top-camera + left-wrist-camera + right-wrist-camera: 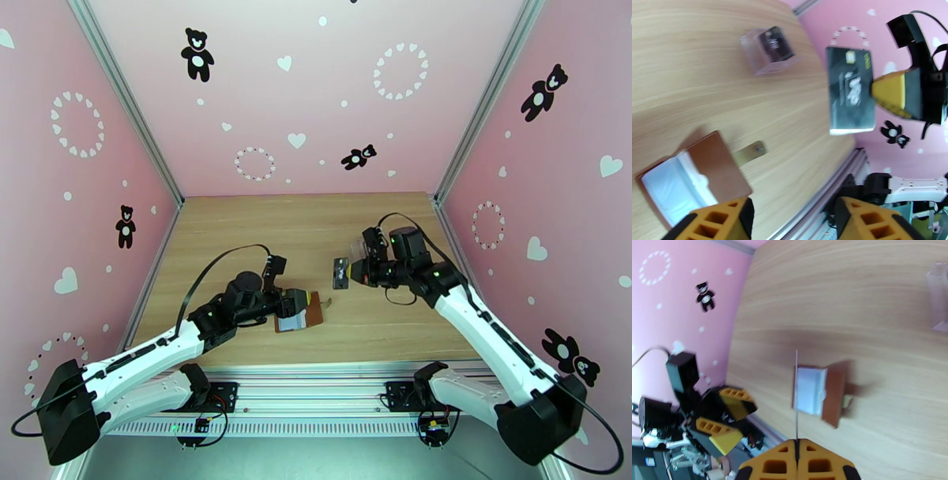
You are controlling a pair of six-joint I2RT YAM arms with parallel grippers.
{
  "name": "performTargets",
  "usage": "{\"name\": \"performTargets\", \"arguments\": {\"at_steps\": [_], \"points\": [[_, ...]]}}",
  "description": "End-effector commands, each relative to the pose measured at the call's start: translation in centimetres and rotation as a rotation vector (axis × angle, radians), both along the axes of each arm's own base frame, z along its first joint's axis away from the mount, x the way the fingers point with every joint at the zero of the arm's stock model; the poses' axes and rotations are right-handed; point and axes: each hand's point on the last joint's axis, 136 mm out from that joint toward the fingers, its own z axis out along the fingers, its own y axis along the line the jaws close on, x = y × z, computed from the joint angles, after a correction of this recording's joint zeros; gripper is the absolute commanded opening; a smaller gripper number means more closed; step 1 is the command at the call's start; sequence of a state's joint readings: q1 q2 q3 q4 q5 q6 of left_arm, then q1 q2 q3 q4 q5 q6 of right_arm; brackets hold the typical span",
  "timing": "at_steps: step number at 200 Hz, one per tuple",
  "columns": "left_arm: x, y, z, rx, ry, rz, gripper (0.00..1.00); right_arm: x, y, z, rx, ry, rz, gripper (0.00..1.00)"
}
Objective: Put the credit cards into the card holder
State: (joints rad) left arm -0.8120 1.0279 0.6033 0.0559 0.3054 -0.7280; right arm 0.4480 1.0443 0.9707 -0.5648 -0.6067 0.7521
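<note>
The right fingers (774,465) are clamped on a thin dark rectangular credit card (851,90), held above the wooden worktop (316,221) between a clear plastic case (770,49) and the small brown leather-look card holder (304,312). The card holder lies open on the worktop, pale inner pockets upward, snap tab sticking out. The left fingers (719,221) stand wide apart just beside it, gripping nothing.

Brown card holder (304,314) open on tabletop (261,229); dark credit card (340,272) aloft.
</note>
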Motion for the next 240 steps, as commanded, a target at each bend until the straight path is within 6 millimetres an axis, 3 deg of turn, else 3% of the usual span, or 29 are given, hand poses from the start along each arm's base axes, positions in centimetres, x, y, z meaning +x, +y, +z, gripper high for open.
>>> {"name": "performTargets", "arguments": {"at_steps": [1,42,63,88,137,240], "points": [[-1.0,-1.7,2.7,-0.137,-0.036,-0.116,0.6,-2.9,1.7,2.5,0.137,-0.023,0.1,0.0],[-2.5,-2.5,5.2,-0.257,-0.033,-0.203,0.59,-5.0,2.5,2.6,0.173,-0.027,0.166,0.0],[-2.9,-2.8,5.8,-0.276,-0.023,-0.219,0.51,-5.3,2.9,2.7,0.172,-0.04,0.186,0.0],[-3.4,-3.2,5.8,-0.275,0.003,-0.227,0.37,-5.5,3.3,2.8,0.19,-0.036,0.206,0.0],[-4.0,-3.5,5.4,-0.26,0.026,-0.225,0.31,-5.9,3.5,3.1,0.194,-0.044,0.225,0.0],[-3.5,-0.6,3.5,-0.125,0.004,-0.095,0.37,-5.5,3.4,2.8,0.164,-0.054,0.208,0.0]]}}
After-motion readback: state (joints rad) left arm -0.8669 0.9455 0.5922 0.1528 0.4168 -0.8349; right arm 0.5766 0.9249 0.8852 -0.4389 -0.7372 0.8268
